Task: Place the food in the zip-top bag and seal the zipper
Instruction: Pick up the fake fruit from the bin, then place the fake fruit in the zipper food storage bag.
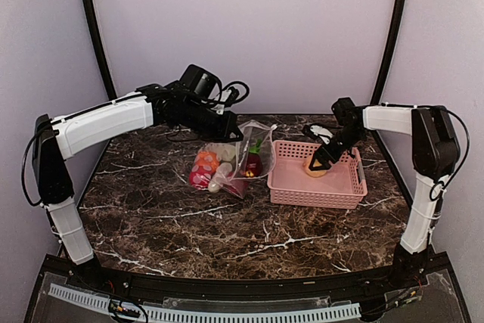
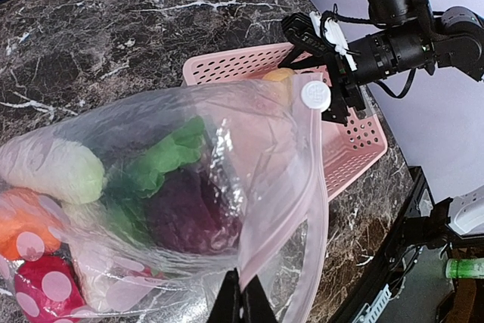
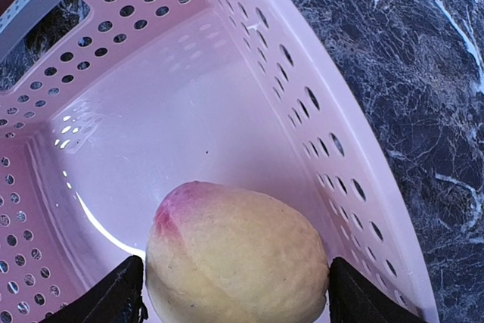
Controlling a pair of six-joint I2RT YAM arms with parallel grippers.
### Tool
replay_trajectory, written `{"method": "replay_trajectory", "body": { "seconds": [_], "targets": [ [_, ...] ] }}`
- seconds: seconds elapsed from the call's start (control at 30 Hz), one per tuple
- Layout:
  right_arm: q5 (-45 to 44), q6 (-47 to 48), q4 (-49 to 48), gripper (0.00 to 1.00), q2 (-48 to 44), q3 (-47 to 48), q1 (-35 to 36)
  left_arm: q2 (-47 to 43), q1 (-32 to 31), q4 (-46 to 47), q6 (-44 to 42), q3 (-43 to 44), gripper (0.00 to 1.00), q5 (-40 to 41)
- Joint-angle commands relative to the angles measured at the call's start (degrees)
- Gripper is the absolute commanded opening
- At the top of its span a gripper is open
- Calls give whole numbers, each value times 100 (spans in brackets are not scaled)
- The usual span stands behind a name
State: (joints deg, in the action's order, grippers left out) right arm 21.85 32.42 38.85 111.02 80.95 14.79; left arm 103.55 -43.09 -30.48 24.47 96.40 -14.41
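Note:
The clear zip-top bag lies left of the basket, and my left gripper is shut on its pinkish zipper strip, holding the mouth up. Through the plastic show food pieces: a maroon one, a green leaf, a white-green one, an orange one and a red one. A yellow-pink peach sits in the pink basket. My right gripper has a finger touching each side of it. From above, the bag and peach lie close together.
The pink slotted basket stands on the dark marble table right of centre, holding only the peach. A white round slider sits on the bag's mouth edge. Pale walls close in the back and sides.

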Motion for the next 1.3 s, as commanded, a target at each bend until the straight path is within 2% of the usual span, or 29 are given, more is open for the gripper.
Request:
{"method": "replay_trajectory", "body": {
  "seconds": [0.0,0.3,0.63,0.77,0.9,1.1,1.27],
  "targets": [
    [-5,-55,86,82,36,-62,75,-27,-24,-9,49,152,1,-103],
    [131,149,393,84,-61,-247,154,-98,-30,28,156,130,1,-135],
    [-26,-131,224,63,-355,-296,156,-217,-55,86,208,-75,1,-115],
    [-1,-227,447,62,-838,-113,156,-252,-56,78,183,-69,1,-106],
    [437,-406,800,62,-1362,339,234,-260,-58,92,166,-69,1,-80],
    [1346,-543,1548,64,-1637,1313,972,-161,-59,138,180,-5,1,-110],
    [1363,-482,1755,65,-1549,1911,1864,-125,-53,111,195,102,1,-128]
  ]
}}
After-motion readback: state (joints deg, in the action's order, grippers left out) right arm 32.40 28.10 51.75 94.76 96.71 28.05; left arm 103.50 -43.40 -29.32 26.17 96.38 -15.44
